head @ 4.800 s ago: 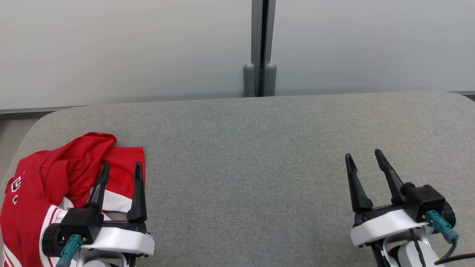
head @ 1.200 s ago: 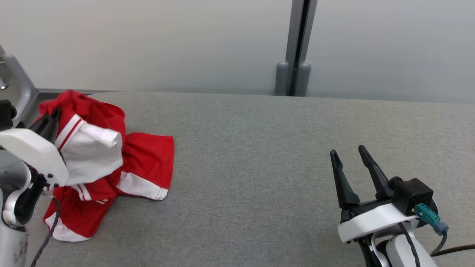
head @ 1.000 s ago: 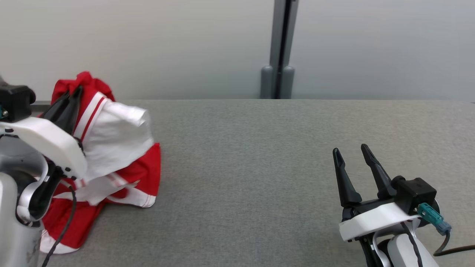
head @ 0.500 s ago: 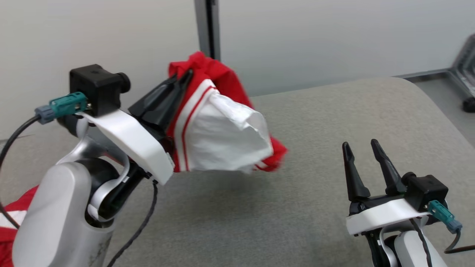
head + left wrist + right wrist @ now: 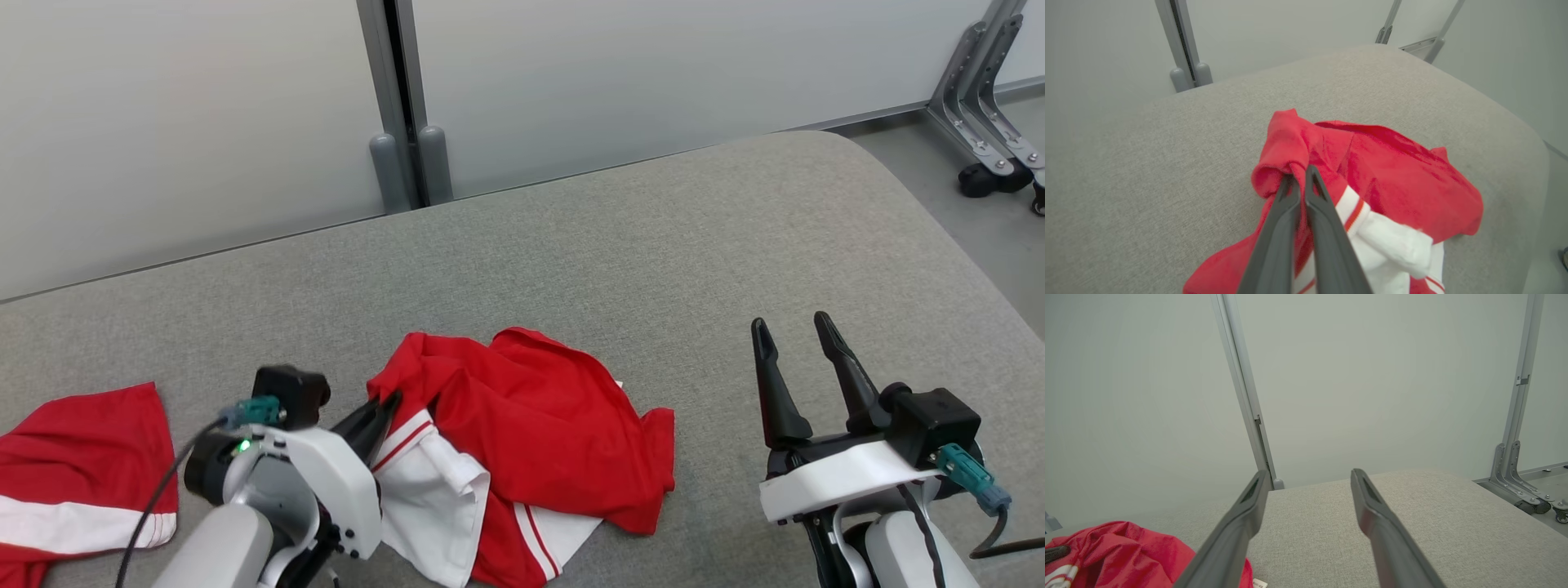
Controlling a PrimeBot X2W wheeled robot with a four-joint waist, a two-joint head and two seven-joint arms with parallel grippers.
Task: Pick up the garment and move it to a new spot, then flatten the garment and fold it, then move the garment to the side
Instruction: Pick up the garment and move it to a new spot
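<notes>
One grey fabric surface (image 5: 620,245) w/ a rounded corner meets pale wall panels (image 5: 653,73) split by a grey post (image 5: 400,106); a wheeled metal frame (image 5: 984,114) stands far right. Red-white garment (image 5: 539,416) lies crumpled front-centre, a fold pinched in the closed left gripper (image 5: 388,402); a second red cloth (image 5: 73,457) lies apart, at left. To its right the right gripper (image 5: 789,321) has fingers spread, empty.
</notes>
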